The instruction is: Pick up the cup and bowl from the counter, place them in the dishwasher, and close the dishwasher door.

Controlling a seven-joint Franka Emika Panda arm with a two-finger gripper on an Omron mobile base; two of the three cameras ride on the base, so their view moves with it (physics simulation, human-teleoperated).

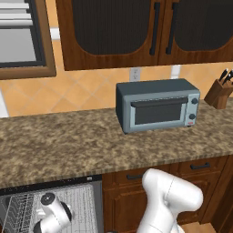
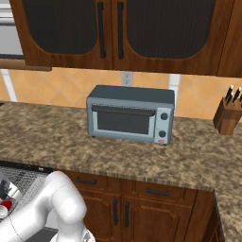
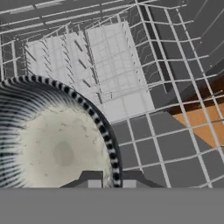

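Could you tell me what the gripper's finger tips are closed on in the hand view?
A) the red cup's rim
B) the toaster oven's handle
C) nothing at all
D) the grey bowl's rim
D: the gripper pinches the striped rim of the bowl, held above the dishwasher's wire rack.

Base views flank arm, share toaster oven; hand view close, downward.

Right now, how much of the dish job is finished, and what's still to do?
The cup seems already down in the dishwasher's rack, a red bit showing beside the arm. The counter carries a toaster oven and a knife block. In hand: the gripper, jaws shut on the bowl's rim, holds it over the rack. Left: let go of the bowl, pull back, shut the dishwasher door.
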